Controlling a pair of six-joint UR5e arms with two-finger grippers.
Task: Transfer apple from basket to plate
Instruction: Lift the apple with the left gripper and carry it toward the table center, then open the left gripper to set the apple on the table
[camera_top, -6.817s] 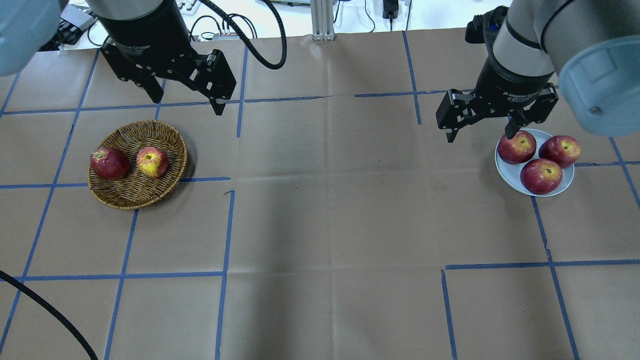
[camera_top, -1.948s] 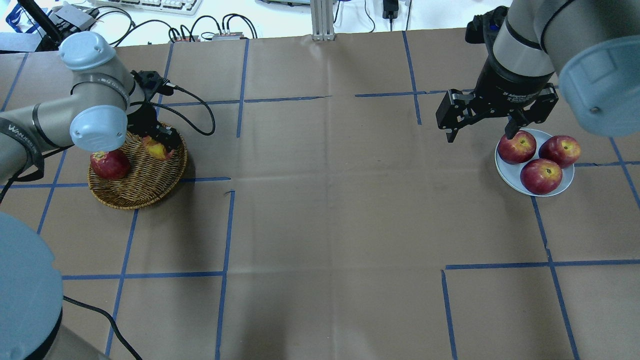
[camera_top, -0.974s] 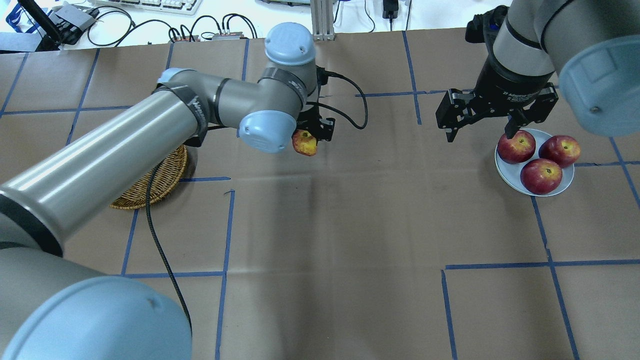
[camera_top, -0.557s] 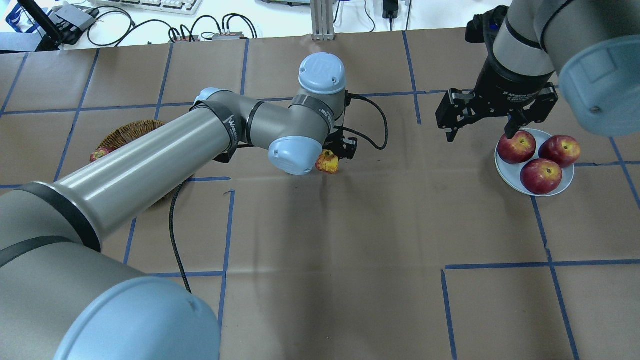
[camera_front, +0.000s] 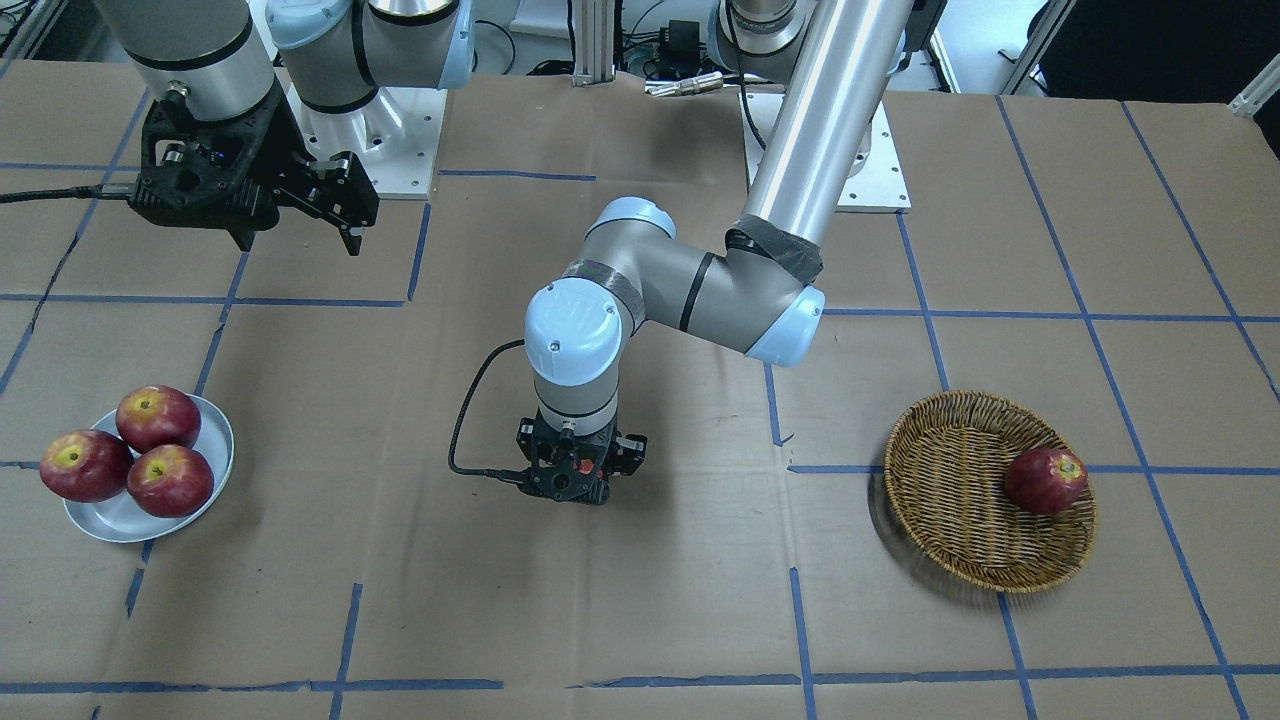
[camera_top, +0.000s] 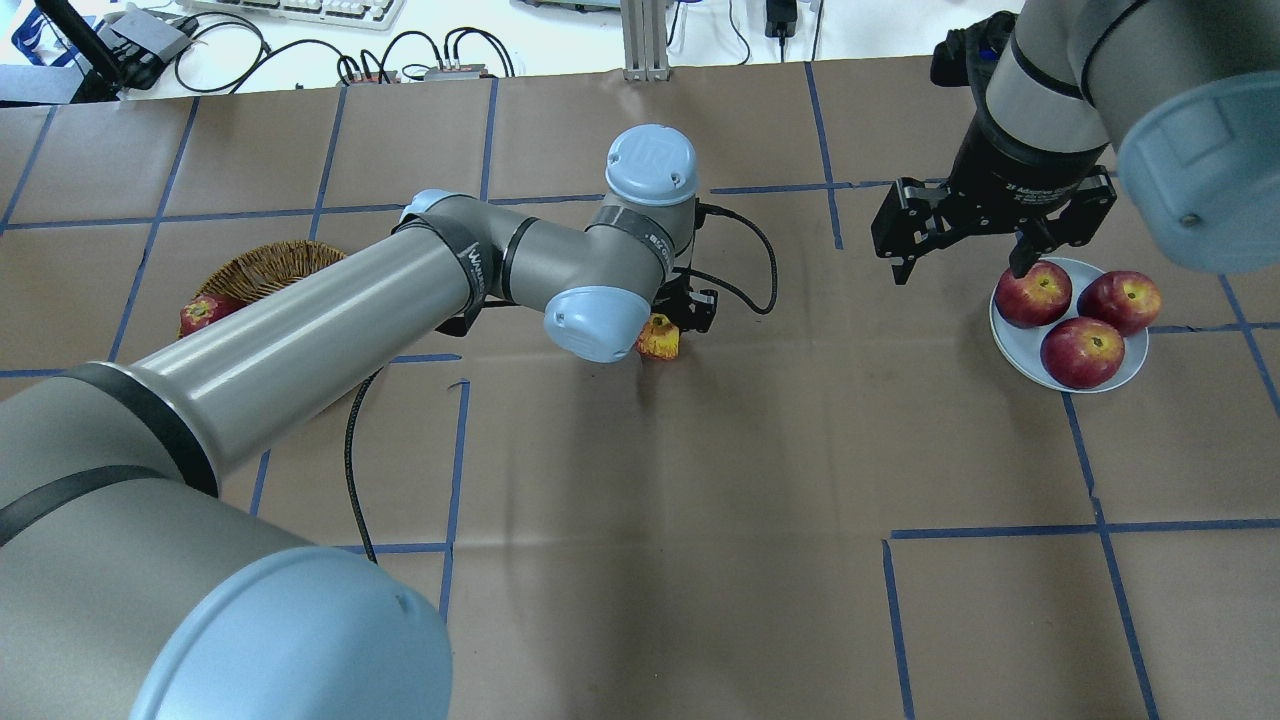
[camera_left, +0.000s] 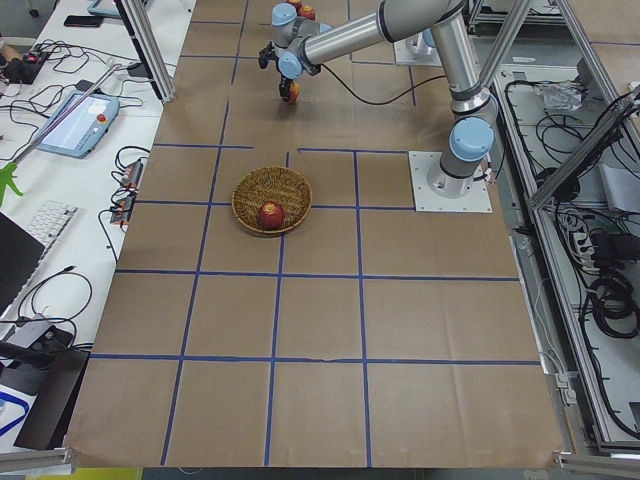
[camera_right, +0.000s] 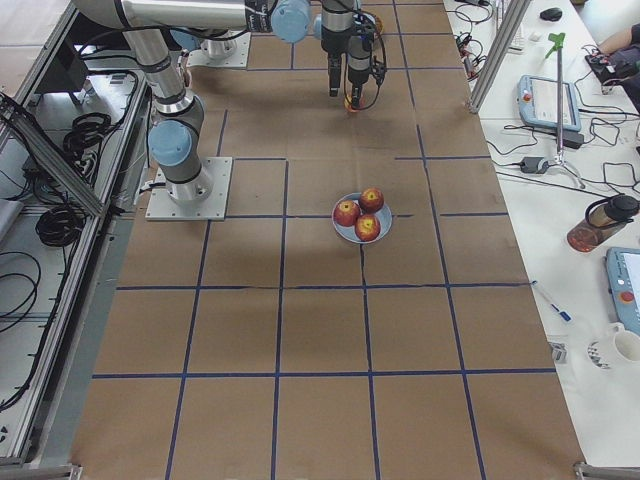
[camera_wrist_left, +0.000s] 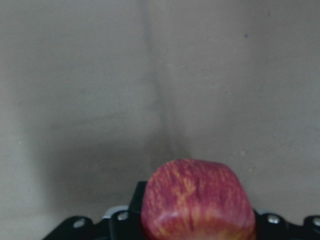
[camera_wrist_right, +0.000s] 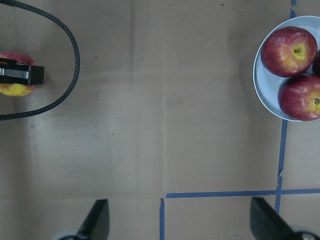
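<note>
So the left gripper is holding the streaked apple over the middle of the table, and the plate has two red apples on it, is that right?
Not quite. The plate has three red apples on it, not two; the overhead exterior view shows all three. The rest stands: the left gripper holds the streaked apple over the middle of the table.

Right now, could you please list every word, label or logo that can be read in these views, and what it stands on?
"UR": logo on the blue joint cap of the left arm.
"2F Adaptive Gripper": white print on the black body of the right gripper, only just legible.
White lettering on the left arm's black band: too blurred to read.
Nothing else is readable.
</note>
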